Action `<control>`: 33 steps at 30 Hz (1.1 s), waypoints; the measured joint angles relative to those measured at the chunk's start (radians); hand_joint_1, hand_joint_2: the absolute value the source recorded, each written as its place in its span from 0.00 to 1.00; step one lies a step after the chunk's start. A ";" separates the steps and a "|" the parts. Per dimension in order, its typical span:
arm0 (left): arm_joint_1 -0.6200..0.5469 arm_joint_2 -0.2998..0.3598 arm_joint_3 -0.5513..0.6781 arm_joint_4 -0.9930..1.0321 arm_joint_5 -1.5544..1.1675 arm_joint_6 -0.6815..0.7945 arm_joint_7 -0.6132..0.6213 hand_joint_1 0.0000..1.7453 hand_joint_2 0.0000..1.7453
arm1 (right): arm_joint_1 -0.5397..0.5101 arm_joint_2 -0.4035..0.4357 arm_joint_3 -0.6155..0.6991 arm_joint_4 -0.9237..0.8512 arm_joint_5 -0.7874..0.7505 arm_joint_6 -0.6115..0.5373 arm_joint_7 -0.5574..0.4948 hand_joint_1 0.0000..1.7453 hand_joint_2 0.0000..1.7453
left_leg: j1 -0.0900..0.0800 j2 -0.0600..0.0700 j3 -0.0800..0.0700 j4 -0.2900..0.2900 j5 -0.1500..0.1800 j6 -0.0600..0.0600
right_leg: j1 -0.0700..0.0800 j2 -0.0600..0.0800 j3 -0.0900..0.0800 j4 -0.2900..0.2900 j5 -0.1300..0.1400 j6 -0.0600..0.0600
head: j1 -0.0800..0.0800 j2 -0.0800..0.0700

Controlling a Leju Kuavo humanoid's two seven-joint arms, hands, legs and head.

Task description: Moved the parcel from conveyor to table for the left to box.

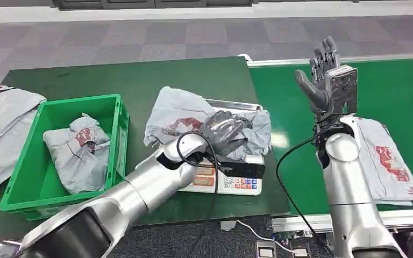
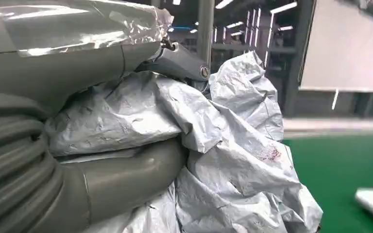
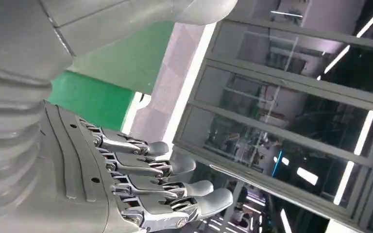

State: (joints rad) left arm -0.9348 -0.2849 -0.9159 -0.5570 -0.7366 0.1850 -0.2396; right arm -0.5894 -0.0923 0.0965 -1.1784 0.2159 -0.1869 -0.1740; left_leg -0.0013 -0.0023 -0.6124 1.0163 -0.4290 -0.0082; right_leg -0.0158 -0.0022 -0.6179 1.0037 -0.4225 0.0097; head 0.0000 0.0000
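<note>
- Table [image 1: 140, 75], dark green top, takes the left and middle of the head view; bright green conveyor belt [image 1: 398, 91] runs beside it on the right, with a white rail along its near edge.
- Green plastic crate [image 1: 115, 115] sits on the left part of the table, open top, with one crumpled grey poly-bag parcel with red print [image 1: 78, 153] lying inside it.
- Flat grey mailer bags [image 1: 2, 129] lie on the table just left of the crate, partly cut off by the frame edge.
- Grey crumpled plastic parcel with red logo [image 1: 175, 115] rests on top of a white weighing scale with coloured keypad [image 1: 231, 183], near the table's right edge, close to the belt.
- Left hand [image 1: 226, 131] grips that parcel from the near side; the left wrist view shows the thumb [image 2: 126, 177] and the fingers [image 2: 179, 63] closed around bunched grey plastic [image 2: 223, 145].
- Another flat grey parcel with red print [image 1: 390, 161] lies on the conveyor, partly behind the right forearm.
- Right hand [image 1: 328, 75] is raised above the belt, fingers straight and spread, holding nothing, touching nothing; the right wrist view shows the fingers [image 3: 141, 167] extended.
- Black cable [image 1: 287, 156] loops between scale and right arm.
</note>
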 measured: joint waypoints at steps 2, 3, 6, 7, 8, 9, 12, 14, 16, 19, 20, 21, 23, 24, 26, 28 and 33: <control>0.001 0.006 0.016 -0.022 -0.004 0.000 0.000 1.00 1.00 | 0.000 0.000 0.000 -0.001 0.000 0.002 0.000 0.00 1.00 | 0.000 0.000 0.000 0.000 0.000 0.000 | 0.000 0.000 0.000 0.000 0.000 0.000 | 0.000 0.000; 0.001 0.008 0.023 -0.031 -0.004 0.000 0.000 1.00 1.00 | 0.001 0.000 0.000 -0.002 0.000 0.003 0.000 0.00 1.00 | 0.000 0.000 0.000 0.000 0.000 0.000 | 0.000 0.000 0.000 0.000 0.000 0.000 | 0.000 0.000; 0.002 0.014 0.038 -0.049 -0.006 0.001 0.000 1.00 1.00 | 0.001 0.000 0.000 -0.003 0.000 0.004 0.000 0.00 1.00 | 0.000 0.000 0.000 0.000 0.000 0.000 | 0.000 0.000 0.000 0.000 0.000 0.000 | 0.000 0.000; 0.003 0.015 0.041 -0.054 -0.002 0.006 -0.003 1.00 1.00 | 0.001 0.000 0.000 -0.004 0.001 0.003 0.001 0.00 1.00 | 0.000 0.000 0.000 0.000 0.000 0.000 | 0.000 0.000 0.000 0.000 0.000 0.000 | 0.000 0.000; 0.004 0.016 0.048 -0.060 0.010 0.014 -0.013 1.00 1.00 | 0.001 0.000 0.000 -0.005 0.003 0.000 0.002 0.00 1.00 | 0.000 0.000 0.000 0.000 0.000 0.000 | 0.000 0.000 0.000 0.000 0.000 0.000 | 0.000 0.000; 0.005 0.016 0.057 -0.069 0.027 0.024 -0.025 1.00 1.00 | 0.002 0.000 0.000 -0.005 0.005 -0.004 0.005 0.00 1.00 | 0.000 0.000 0.000 0.000 0.000 0.000 | 0.000 0.000 0.000 0.000 0.000 0.000 | 0.000 0.000; 0.000 0.021 0.094 -0.128 0.063 0.032 -0.028 1.00 1.00 | 0.011 0.000 -0.004 -0.019 0.016 -0.023 0.015 0.00 1.00 | 0.000 -0.001 0.000 0.000 0.000 0.000 | 0.000 0.000 0.000 0.000 0.000 0.000 | 0.000 0.000; -0.003 0.025 0.112 -0.171 0.068 0.049 -0.020 1.00 1.00 | 0.022 0.000 -0.019 -0.033 0.021 -0.033 0.019 0.00 1.00 | 0.000 -0.001 -0.001 0.000 0.000 0.000 | 0.000 0.000 0.000 0.000 0.000 0.000 | 0.000 0.000; -0.008 0.030 0.127 -0.209 0.049 0.097 0.000 1.00 1.00 | 0.040 -0.001 -0.031 -0.050 0.022 -0.036 0.020 0.00 1.00 | 0.000 -0.001 -0.001 0.000 0.000 0.000 | 0.000 -0.001 0.000 0.000 0.000 0.000 | 0.000 0.000; -0.025 0.039 0.148 -0.254 0.035 0.119 0.016 1.00 1.00 | 0.071 -0.001 -0.052 -0.076 0.022 -0.037 0.021 0.00 1.00 | 0.000 -0.001 -0.001 0.000 0.000 0.000 | 0.000 -0.001 0.000 0.000 0.000 0.000 | 0.000 0.000; -0.027 0.042 0.153 -0.263 0.035 0.119 0.016 1.00 1.00 | 0.076 -0.002 -0.054 -0.080 0.022 -0.037 0.021 0.00 1.00 | 0.000 -0.001 -0.001 0.000 0.000 0.000 | 0.000 0.000 0.000 0.000 0.000 0.000 | 0.000 0.000; -0.027 0.043 0.155 -0.273 0.035 0.119 0.018 1.00 1.00 | 0.081 -0.002 -0.056 -0.086 0.022 -0.037 0.021 0.00 1.00 | 0.000 0.000 -0.001 0.000 0.000 0.000 | 0.000 0.000 0.000 0.000 0.000 0.000 | 0.000 0.000; -0.027 0.047 0.156 -0.284 0.035 0.119 0.019 1.00 1.00 | 0.087 -0.002 -0.063 -0.093 0.023 -0.037 0.021 0.00 1.00 | 0.000 0.000 -0.001 0.000 0.000 0.000 | 0.000 0.000 0.000 0.000 0.000 0.000 | 0.000 0.000; -0.027 0.048 0.159 -0.290 0.035 0.119 0.019 1.00 1.00 | 0.089 -0.002 -0.066 -0.097 0.024 -0.036 0.021 0.00 1.00 | 0.000 -0.001 -0.001 0.000 0.000 0.000 | 0.000 0.000 0.000 0.000 0.000 0.000 | 0.000 0.000; -0.025 0.083 0.162 -0.290 -0.062 0.127 0.112 1.00 1.00 | 0.089 -0.005 -0.068 -0.098 0.069 -0.043 0.065 0.00 1.00 | 0.000 0.000 -0.002 -0.001 0.000 0.000 | 0.000 0.000 0.000 0.000 0.000 0.000 | 0.000 0.000; -0.021 0.150 0.168 -0.251 -0.315 0.205 0.345 1.00 1.00 | 0.087 -0.010 -0.067 -0.075 0.130 -0.060 0.079 0.00 1.00 | 0.000 0.005 -0.001 -0.002 -0.001 -0.001 | 0.000 0.004 0.001 0.001 0.000 -0.001 | 0.000 0.000; -0.005 0.270 0.276 -0.062 -0.500 0.436 0.499 1.00 1.00 | 0.085 -0.031 -0.068 0.001 0.130 -0.089 0.025 0.00 1.00 | 0.003 0.011 0.001 -0.002 0.003 -0.004 | 0.004 0.009 -0.005 0.001 0.002 -0.005 | 0.000 0.000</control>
State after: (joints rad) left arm -0.9402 -0.0148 -0.6401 -0.6187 -1.2364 0.6211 0.2590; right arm -0.5048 -0.1232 0.0290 -1.1776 0.3456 -0.2754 -0.1488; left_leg 0.0018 0.0083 -0.6116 1.0142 -0.4255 -0.0126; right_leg -0.0119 0.0066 -0.6225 1.0045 -0.4202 0.0050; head -0.0004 0.0000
